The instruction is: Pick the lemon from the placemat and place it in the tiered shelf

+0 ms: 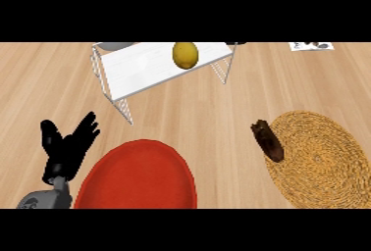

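No brand, label or writing can be read on anything here; the small white item (311, 46) at the far right edge carries dark marks too small for me to make out.

My left hand (66, 147) shows at the near left, rising from its grey forearm (45, 200) at the lower edge. Its fingers are straight and spread, pointing toward the far side, the thumb set apart on the left, and they have hold of nothing. The hand sits just left of the red plate (138, 177), not touching it as far as I can see. My right hand does not show.

The lemon (185, 54) lies on the white top of the tiered shelf (138, 68) at the far middle, toward the shelf's right half, well apart from my hand. A grey object (115, 45) peeks in at the shelf's far left corner. The shelf's thin wire legs stand on the wooden counter (203, 112).

The woven round placemat (319, 157) lies at the near right. A dark brown object (267, 140) rests at its left edge, partly on the weave and partly on the counter; I cannot tell what it is.
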Controlling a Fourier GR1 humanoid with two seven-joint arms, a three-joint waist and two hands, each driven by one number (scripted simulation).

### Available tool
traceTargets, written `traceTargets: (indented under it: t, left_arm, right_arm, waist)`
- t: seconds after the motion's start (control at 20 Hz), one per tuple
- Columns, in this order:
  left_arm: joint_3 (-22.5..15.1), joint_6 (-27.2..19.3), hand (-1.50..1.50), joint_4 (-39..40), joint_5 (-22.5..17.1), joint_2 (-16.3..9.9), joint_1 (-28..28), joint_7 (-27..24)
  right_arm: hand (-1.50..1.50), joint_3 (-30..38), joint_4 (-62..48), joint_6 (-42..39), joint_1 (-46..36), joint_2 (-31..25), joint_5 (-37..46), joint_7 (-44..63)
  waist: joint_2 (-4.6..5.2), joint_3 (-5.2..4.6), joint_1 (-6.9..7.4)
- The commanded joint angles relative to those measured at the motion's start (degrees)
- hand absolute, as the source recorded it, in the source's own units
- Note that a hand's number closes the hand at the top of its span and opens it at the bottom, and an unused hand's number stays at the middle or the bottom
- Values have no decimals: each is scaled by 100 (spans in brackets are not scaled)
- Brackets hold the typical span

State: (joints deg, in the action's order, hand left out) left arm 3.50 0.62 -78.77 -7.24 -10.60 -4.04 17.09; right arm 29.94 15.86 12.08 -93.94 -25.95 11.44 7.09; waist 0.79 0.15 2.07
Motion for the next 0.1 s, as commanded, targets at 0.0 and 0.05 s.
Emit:
traceTargets:
  t: [0.0,0.05]
  left_arm:
    - [-170,-116,0,-50,120,178,84,82]
    - [-106,40,0,-71,51,73,183,-28]
  right_arm:
    - [-150,112,-42,-653,384,-451,-153,-270]
    - [-150,115,-56,-691,242,-538,-167,-93]
  waist:
    - [14,-13,11]
    - [6,-16,26]
